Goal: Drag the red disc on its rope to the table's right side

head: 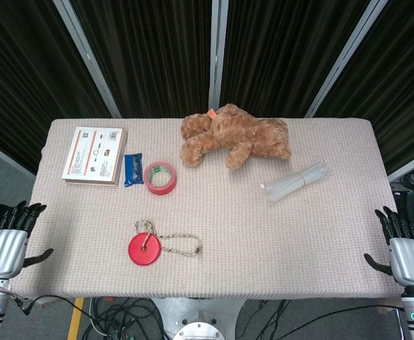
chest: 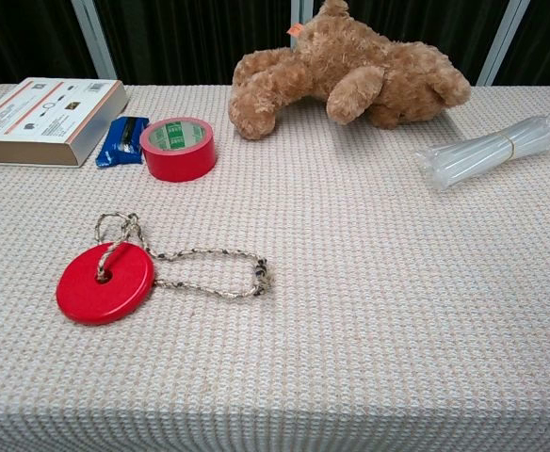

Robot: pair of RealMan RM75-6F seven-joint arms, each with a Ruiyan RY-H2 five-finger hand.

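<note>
The red disc (head: 144,249) lies flat on the table's front left part, also shown as the red disc (chest: 105,282) in the chest view. Its speckled rope (head: 181,245) is knotted through the centre hole and loops out to the right; the rope (chest: 209,268) ends about a hand's width from the disc. My left hand (head: 8,241) hangs off the table's left edge, fingers apart and holding nothing. My right hand (head: 403,248) hangs off the right edge, likewise spread and holding nothing. Neither hand shows in the chest view.
A brown teddy bear (head: 234,136) lies at the back centre. A red tape roll (head: 160,178), a blue packet (head: 133,170) and a flat box (head: 93,155) sit at the back left. A clear bundle of tubes (head: 296,181) rests to the right.
</note>
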